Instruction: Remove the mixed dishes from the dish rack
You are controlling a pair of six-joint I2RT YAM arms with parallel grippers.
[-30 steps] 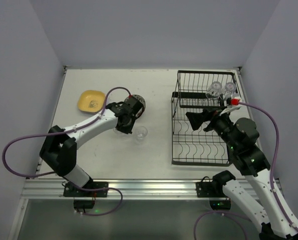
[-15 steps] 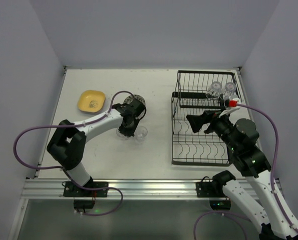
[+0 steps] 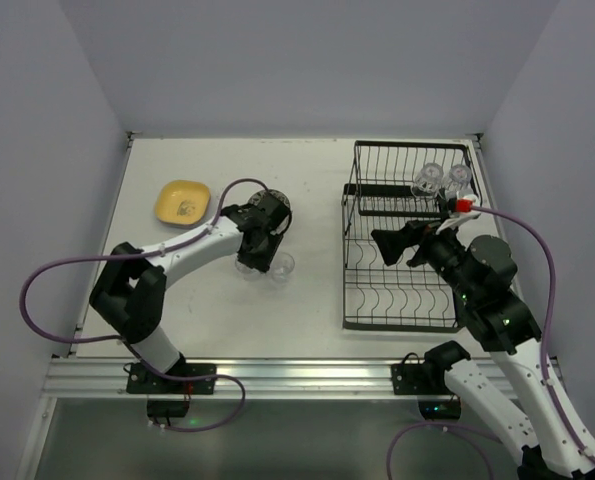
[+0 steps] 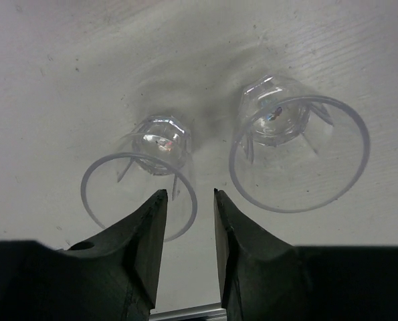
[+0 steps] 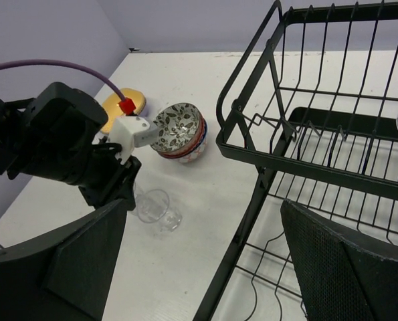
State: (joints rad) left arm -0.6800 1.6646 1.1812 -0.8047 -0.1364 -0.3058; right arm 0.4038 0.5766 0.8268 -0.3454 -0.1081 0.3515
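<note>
Left gripper [image 4: 189, 195]: fingers are held a narrow gap apart, and nothing is seen to be clamped between them.
In the gap: the right-hand edge of the nearer glass [image 4: 160, 144] is seen there; whether the rim is touched cannot be told.
Nearer glass: clear and upright on the table [image 3: 307, 170], directly below the left fingers.
Second glass [image 4: 295, 154]: clear and upright, placed just beside the first on its right, with the two rims apart.
Bowls [image 5: 180, 130]: a leaf-patterned bowl is stacked in another bowl, set on the table just beyond the two glasses.
Yellow plate [image 3: 183, 201]: laid flat on the table, to the left of the bowls and apart from them.
Right gripper [image 5: 204, 214]: fingers are spread wide with nothing held, and it is poised over the left part of the dish rack [image 5: 237, 108].
Dish rack: black wire, placed on the right half of the table, well apart from the unloaded dishes; its lower slot wires are seen bare.
Upper shelf: two clear glasses [image 3: 428, 178] [image 3: 459, 176] are seen side by side at the far right end of the rack.
</note>
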